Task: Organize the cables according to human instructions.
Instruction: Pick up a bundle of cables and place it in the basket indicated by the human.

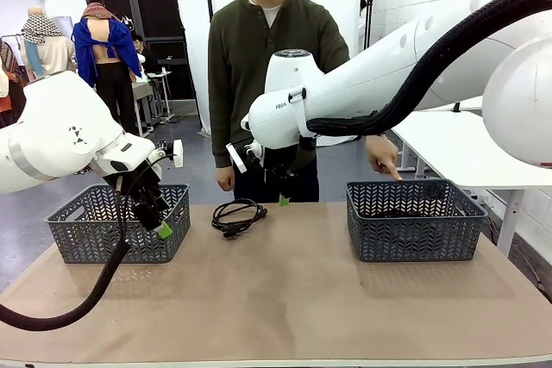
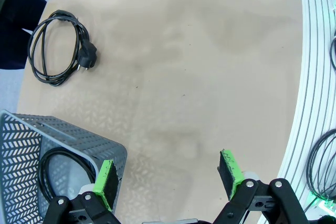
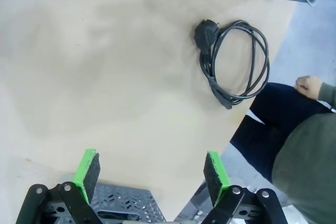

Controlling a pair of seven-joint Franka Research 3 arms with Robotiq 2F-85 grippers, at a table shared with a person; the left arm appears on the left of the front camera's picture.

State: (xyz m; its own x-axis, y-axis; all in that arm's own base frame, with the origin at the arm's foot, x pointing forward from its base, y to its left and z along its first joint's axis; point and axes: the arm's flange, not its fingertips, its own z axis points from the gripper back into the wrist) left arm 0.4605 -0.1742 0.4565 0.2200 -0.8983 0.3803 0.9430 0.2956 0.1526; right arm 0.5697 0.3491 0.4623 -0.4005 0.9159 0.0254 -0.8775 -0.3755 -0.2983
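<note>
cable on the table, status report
Left gripper open, empty. Right gripper open, empty. Cable coiled, untouched, between both baskets. Nothing in the way.

You had one cable [image 1: 238, 216] lying on the surface [image 1: 285, 299], near the far edge and a little left of the middle. To its left stood a basket [image 1: 86, 234], and another cable [image 2: 55, 174] lay inside it. Well off to the right stood a second basket [image 1: 414, 226]. The person [image 1: 263, 84] stood behind the surface, on the far side, with one hand [image 1: 382, 157] just behind the right basket. Your left gripper [image 1: 159, 213] hung in front of the left basket. Your right gripper [image 1: 267, 191] hung just right of the loose cable.
</note>
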